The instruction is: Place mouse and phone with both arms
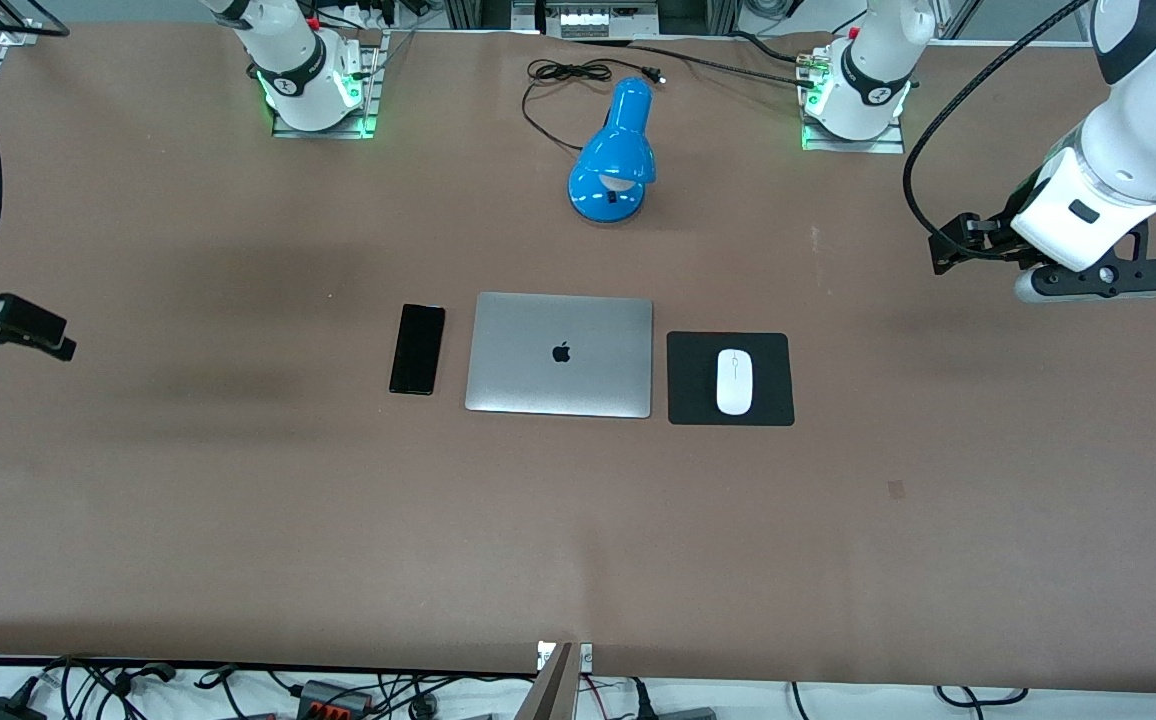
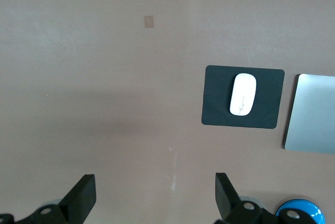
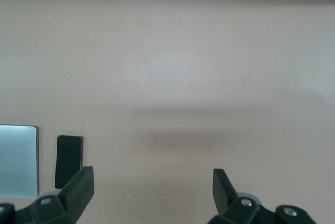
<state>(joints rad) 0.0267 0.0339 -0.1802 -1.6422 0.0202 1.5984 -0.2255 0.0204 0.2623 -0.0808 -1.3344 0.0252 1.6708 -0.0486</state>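
The right pincer (image 1: 8,335), spread wide and empty, hangs over bare bench (image 1: 238,520) toward the right arm's end; the thin, glossy phone (image 1: 417,349) lying flat beside the laptop (image 1: 559,354) could slip from its fingers or get shoved against the laptop. The mouse (image 1: 734,381) rests on the mouse pad (image 1: 683,385), where the left pincer (image 1: 968,245), also spread and well apart, could drag the pad.

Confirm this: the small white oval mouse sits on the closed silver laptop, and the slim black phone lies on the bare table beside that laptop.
Not quite. The small white oval mouse sits on the square black mouse pad beside the closed silver laptop, not on the laptop; the front view shows it. The slim black phone does lie on the bare table beside that laptop.
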